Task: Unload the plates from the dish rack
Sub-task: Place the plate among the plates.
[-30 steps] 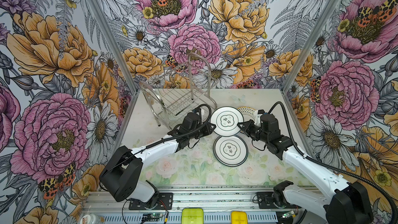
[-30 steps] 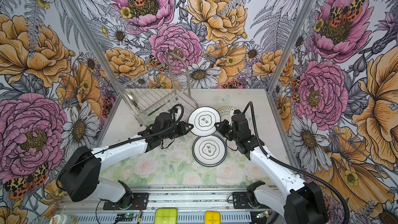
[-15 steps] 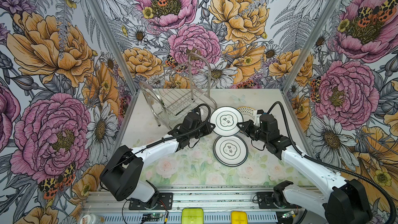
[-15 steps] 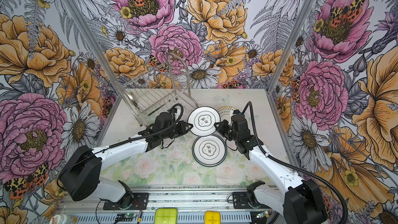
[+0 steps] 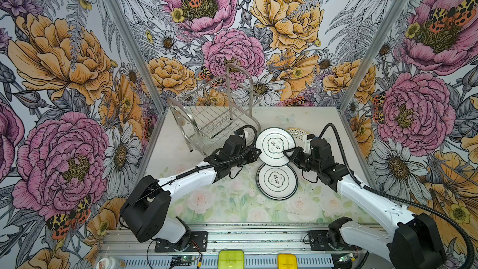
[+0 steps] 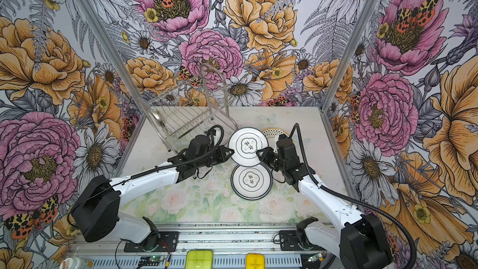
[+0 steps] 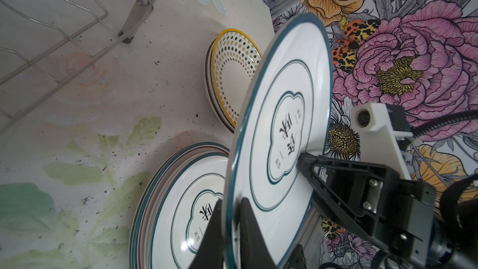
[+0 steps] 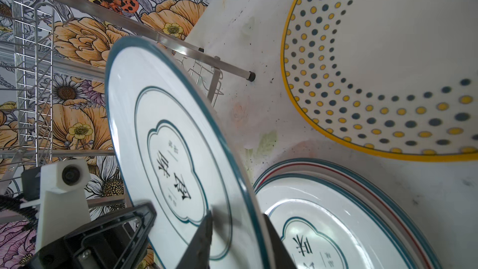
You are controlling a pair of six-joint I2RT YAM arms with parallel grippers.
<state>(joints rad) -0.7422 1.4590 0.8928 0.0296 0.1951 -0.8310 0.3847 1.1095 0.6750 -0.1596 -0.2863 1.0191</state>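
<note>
Top views: the rack (image 5: 214,122) shows bare wires in both, no plates that I can spot. One plate (image 5: 275,146) is held clear of the table (image 5: 219,203), between the left gripper (image 5: 256,152) and the right gripper (image 6: 258,152). A stack (image 5: 276,181) lies flat just beside it, with the dotted plates (image 6: 271,133) behind.

Left wrist: the left gripper (image 7: 230,213) is clenched on the plate's (image 7: 279,130) rim.

Right wrist: the right gripper (image 8: 236,229) straddles the opposite rim. Clamped or slack, I cannot tell.

Judgement: unloading is nearly done, and this plate still needs setting down.
</note>
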